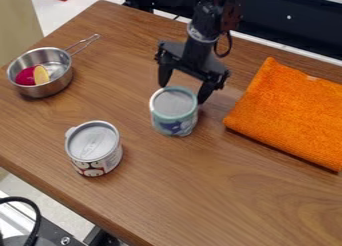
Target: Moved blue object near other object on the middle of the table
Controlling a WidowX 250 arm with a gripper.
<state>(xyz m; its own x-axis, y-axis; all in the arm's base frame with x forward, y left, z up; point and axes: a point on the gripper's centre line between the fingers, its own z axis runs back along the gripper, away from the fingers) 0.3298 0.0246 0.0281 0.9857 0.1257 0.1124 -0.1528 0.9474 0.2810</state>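
The tool [182, 93] hangs over the worktop [220, 200] from the top edge of the view, its two fingers spread apart and pointing down. They stand at the back and right of the upper rim of the blue can [174, 124], which is upright on the middle of the worktop. The can lies just below the tool in the view, with its pale green rim close to both fingertips; whether either one touches it, I cannot tell.

A strip of wood separates the blue can from the silver can [97, 166], also upright, down to its left in the view and near the worktop's lower-left edge. To the right, a narrower gap lies between the blue can and the nearest corner of the orange cloth [290, 115], which reaches the right edge of the view. A broad stretch of wood runs from the blue can toward the bottom of the view. At the upper left, the metal pan [50, 91] sits near the worktop's left edge, its handle pointing up and right, with a dark pink piece [25, 76] and a yellow piece [41, 75] inside.
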